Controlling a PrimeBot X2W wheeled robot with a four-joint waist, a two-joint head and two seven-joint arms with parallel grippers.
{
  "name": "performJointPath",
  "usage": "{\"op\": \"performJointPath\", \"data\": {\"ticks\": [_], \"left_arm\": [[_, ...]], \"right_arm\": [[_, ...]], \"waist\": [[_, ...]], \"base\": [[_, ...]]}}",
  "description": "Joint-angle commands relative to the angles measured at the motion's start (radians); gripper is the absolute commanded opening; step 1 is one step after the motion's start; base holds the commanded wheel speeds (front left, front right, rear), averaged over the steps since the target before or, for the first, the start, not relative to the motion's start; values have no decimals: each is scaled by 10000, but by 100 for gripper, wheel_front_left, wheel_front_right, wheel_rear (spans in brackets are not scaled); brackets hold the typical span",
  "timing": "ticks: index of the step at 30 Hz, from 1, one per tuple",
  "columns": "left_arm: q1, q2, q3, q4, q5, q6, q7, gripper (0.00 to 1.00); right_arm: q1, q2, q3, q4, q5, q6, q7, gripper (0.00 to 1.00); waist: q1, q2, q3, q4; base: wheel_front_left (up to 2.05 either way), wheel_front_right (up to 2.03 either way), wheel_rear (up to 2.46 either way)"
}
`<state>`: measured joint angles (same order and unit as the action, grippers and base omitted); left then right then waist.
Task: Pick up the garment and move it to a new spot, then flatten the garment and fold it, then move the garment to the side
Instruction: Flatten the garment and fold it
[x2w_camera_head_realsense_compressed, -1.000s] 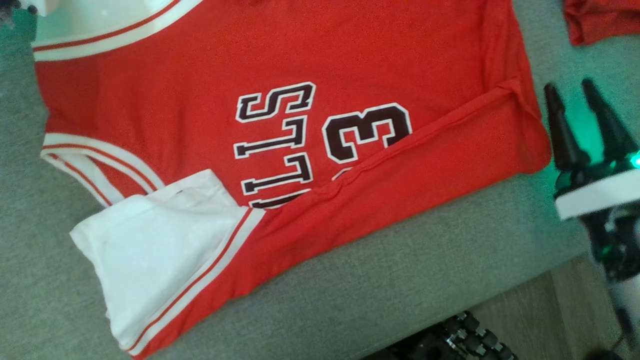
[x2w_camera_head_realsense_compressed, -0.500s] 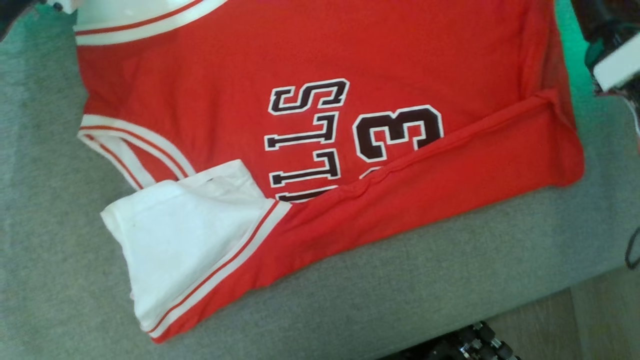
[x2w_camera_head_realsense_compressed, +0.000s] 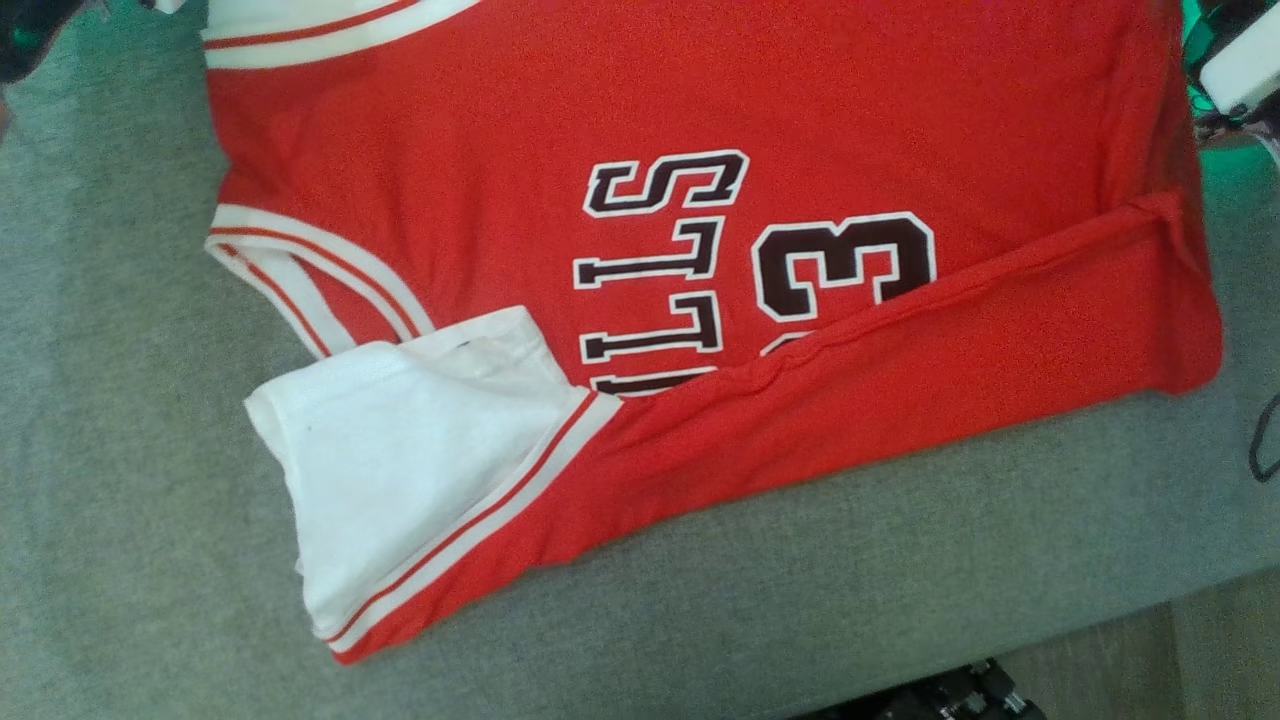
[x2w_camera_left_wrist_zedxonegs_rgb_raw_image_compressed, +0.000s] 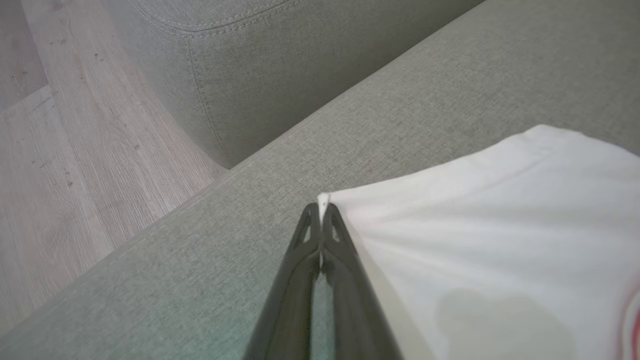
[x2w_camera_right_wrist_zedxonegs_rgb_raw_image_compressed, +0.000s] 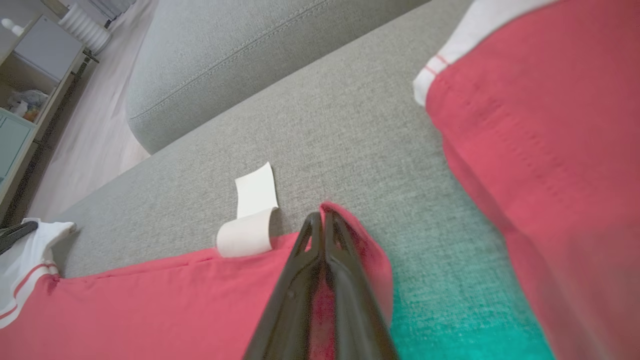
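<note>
The garment (x2w_camera_head_realsense_compressed: 700, 120), a red jersey with white trim and dark lettering, lies spread on the grey sofa seat (x2w_camera_head_realsense_compressed: 800, 600), its near edge folded over. In the left wrist view my left gripper (x2w_camera_left_wrist_zedxonegs_rgb_raw_image_compressed: 321, 212) is shut on a white corner of the garment (x2w_camera_left_wrist_zedxonegs_rgb_raw_image_compressed: 500, 225). In the right wrist view my right gripper (x2w_camera_right_wrist_zedxonegs_rgb_raw_image_compressed: 324, 220) is shut on a red corner of the garment (x2w_camera_right_wrist_zedxonegs_rgb_raw_image_compressed: 150, 310), beside a curled white label (x2w_camera_right_wrist_zedxonegs_rgb_raw_image_compressed: 252, 210). The right arm's white cuff (x2w_camera_head_realsense_compressed: 1240, 70) shows at the top right of the head view.
Another red cloth with white trim (x2w_camera_right_wrist_zedxonegs_rgb_raw_image_compressed: 550, 150) lies to the right of my right gripper. A grey armrest (x2w_camera_left_wrist_zedxonegs_rgb_raw_image_compressed: 250, 75) and wooden floor (x2w_camera_left_wrist_zedxonegs_rgb_raw_image_compressed: 50, 175) border the seat. A black cable (x2w_camera_head_realsense_compressed: 1262, 440) hangs at the right edge; my base (x2w_camera_head_realsense_compressed: 940, 695) shows below.
The head camera has shifted, so the jersey sits further right in the picture. My right gripper left the lower right, went up to the jersey's far right corner, and shut on it.
</note>
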<state>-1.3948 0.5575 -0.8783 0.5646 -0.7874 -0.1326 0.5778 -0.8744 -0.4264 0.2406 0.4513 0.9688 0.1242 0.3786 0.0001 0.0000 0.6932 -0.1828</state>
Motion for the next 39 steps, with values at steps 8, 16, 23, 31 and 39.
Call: {"op": "performJointPath", "data": {"ticks": [8, 16, 23, 31, 39], "left_arm": [[-753, 387, 65, -62, -117, 19, -1130, 0], [-1069, 235, -86, 152, -102, 19, -2742, 0], [-1309, 149, -261, 287, -184, 19, -3967, 0], [-788, 567, -485, -946, -868, 19, -5147, 0], [1228, 1766, -752, -3412, -1420, 202, -5718, 0]], "right_arm": [[-263, -608, -93, -85, -180, 65, -407, 0], [-271, -1149, -320, -478, 157, 65, -1027, 0], [-178, -1589, -372, -1012, 405, 65, -1460, 0], [670, -2281, -486, -1790, 862, 65, -1621, 0], [2384, -3097, -684, -2593, 1012, 65, -1817, 0]], "waist": [[-1, 0, -27, 322], [-1, 0, -186, 640], [-1, 0, -331, 911], [-1, 0, -650, 1342], [-1, 0, -1129, 1918]], "base": [[0, 0, 0], [0, 0, 0], [0, 0, 0], [0, 0, 0], [0, 0, 0]]}}
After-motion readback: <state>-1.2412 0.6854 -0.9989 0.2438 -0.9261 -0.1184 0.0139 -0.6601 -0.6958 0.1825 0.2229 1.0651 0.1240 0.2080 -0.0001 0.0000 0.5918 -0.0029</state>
